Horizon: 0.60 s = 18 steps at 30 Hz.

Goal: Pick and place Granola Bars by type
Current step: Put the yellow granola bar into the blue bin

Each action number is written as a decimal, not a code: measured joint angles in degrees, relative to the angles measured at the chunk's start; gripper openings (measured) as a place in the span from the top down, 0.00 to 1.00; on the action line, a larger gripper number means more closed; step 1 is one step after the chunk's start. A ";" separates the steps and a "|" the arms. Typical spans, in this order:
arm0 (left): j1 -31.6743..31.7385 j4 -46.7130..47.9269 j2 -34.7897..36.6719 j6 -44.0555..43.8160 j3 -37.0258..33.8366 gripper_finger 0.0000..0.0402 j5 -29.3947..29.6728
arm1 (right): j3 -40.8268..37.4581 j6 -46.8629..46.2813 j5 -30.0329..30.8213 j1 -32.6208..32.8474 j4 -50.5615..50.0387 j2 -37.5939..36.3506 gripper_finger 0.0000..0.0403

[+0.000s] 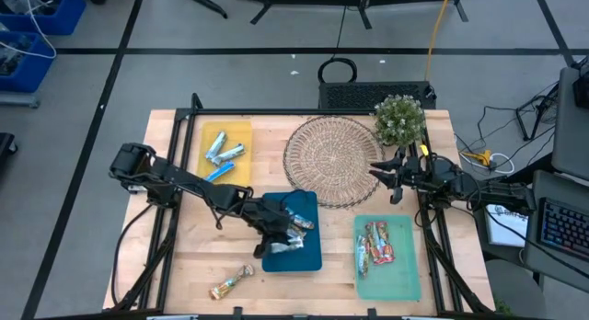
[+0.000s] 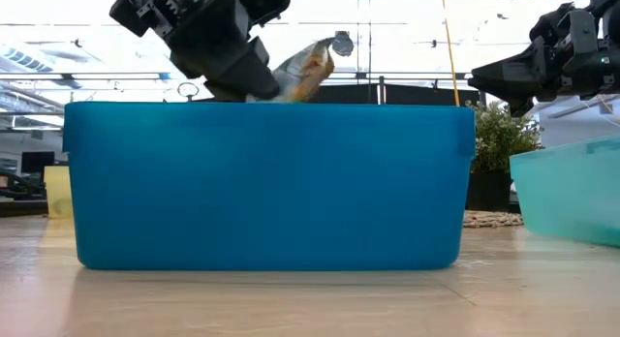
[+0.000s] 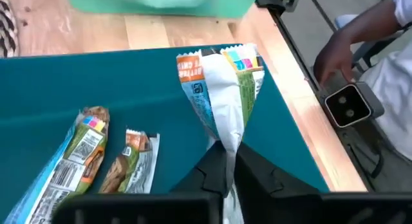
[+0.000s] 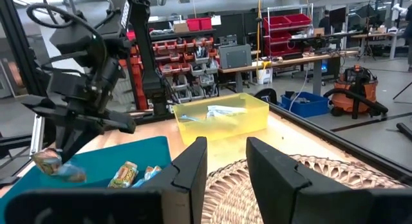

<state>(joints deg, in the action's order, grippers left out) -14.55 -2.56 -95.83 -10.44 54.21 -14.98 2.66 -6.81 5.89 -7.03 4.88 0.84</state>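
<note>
My left gripper hangs over the blue tray, shut on a tan-and-silver granola bar. Two more tan bars lie flat on that tray's floor. Another gold bar lies on the bare wood near the table's near edge. Blue-and-silver bars lie in the yellow tray. Red bars lie in the green tray. My right gripper waits open over the right rim of the wicker mat. My left gripper pinches the tan-and-silver bar between its two fingers around the middle of the wrapper. The fingers come slanting down from above. The bar is lifted clear above the blue tray, and one end sticks out and upward past the fingertips.
A potted plant stands at the far right corner, behind my right arm. The yellow tray sits far left and the green tray near right. A person's arm shows beyond the table's edge in the left wrist view.
</note>
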 joint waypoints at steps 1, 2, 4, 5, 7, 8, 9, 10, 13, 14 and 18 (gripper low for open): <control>0.00 -0.37 0.00 0.02 0.00 0.91 -0.02 | 0.00 0.00 0.00 -0.02 0.10 0.00 0.75; 0.00 -0.86 -0.05 0.04 0.00 0.89 -0.02 | -0.02 -0.02 0.00 -0.01 0.23 -0.02 0.75; 0.00 -2.47 -0.07 0.14 0.00 0.85 0.00 | -0.01 -0.02 0.00 -0.02 0.29 0.00 0.75; 0.00 -2.97 -0.02 0.20 0.00 0.83 0.00 | -0.01 -0.02 0.00 -0.02 0.45 0.00 0.75; 0.00 -3.33 -0.02 0.21 0.00 0.78 0.00 | -0.02 -0.02 0.00 -0.02 0.49 -0.02 0.75; 0.00 -3.33 0.12 0.24 -0.01 0.75 0.00 | -0.02 -0.02 0.00 0.00 0.47 0.00 0.75; 0.00 -3.03 0.57 0.49 -0.03 0.72 0.00 | -0.01 -0.02 0.00 -0.01 0.47 0.00 0.75; 0.00 -2.73 1.08 0.83 -0.04 0.70 -0.09 | -0.01 -0.02 0.00 0.00 0.47 -0.01 0.75; 0.00 -0.08 3.65 0.89 -0.03 0.63 -1.61 | 0.00 -0.02 0.00 0.00 0.46 0.00 0.75; -0.03 1.34 4.93 0.89 -0.13 0.61 -3.02 | 0.00 0.00 0.00 0.00 0.46 -0.02 0.75; -0.94 7.30 11.42 -1.15 -0.06 0.56 -6.95 | -0.01 -0.02 0.00 -0.01 0.65 -0.02 0.75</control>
<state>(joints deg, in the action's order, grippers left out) -15.48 4.74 -84.42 -11.58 54.15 -21.93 2.64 -6.83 5.89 -7.04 5.53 0.82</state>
